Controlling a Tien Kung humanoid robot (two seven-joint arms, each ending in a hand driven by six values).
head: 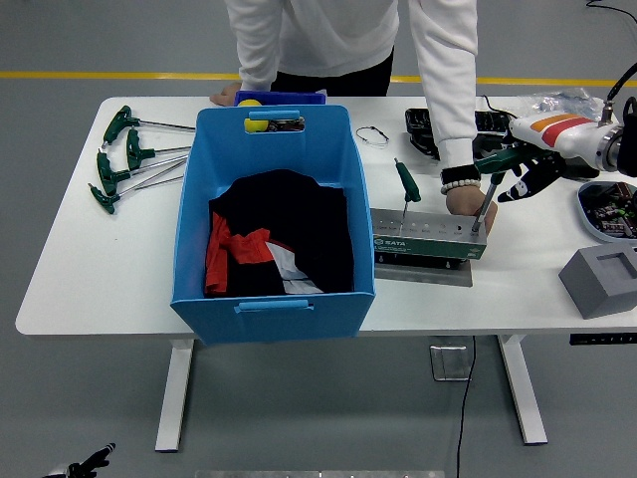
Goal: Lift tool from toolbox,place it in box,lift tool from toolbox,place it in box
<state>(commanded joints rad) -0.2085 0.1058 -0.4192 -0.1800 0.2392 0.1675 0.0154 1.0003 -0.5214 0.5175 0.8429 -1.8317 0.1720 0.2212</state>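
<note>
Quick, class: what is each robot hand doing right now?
Left hand: open and idle.
Right hand: fingers shut on the green T-handle hex key standing in the tool holder.
</note>
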